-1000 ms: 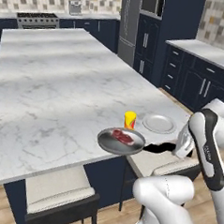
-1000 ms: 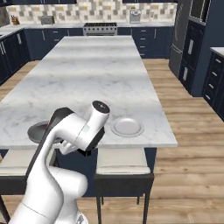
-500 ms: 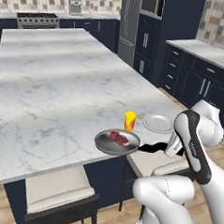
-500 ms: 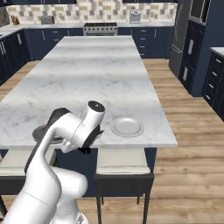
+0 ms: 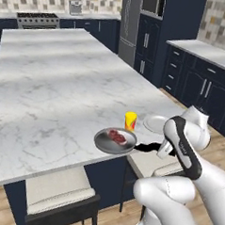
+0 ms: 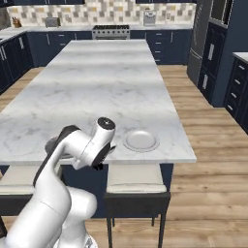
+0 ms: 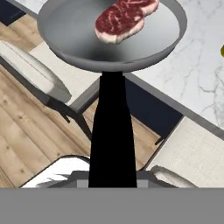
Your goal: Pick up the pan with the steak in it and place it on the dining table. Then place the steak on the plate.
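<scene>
**Pan coming in over the table edge, steak aboard**

You've got the pan (image 5: 114,141) by its long black handle (image 7: 113,140), and it sits right at the near edge of the dining table (image 5: 55,82), partly hanging out over the stool (image 5: 58,189) below. The gripper (image 5: 163,149) is at the far end of that handle; its fingertips are hidden behind the handle in the hand view, so you can't read the opening, but the handle runs straight down into the hand and looks clamped.

Whether the pan base is touching the marble or just above it, you can't tell from here. So push it further in over the top before you let go, keep it level, and lower gently. Release with half the pan off the edge and it could tip.

Inside the pan, the steak (image 7: 124,18) lies flat, toward the far side from the handle. The plate (image 6: 141,140) waits bare on the table, beside the pan with the yellow cup (image 5: 130,120) standing between them. Mind that cup when you carry the steak across.
</scene>
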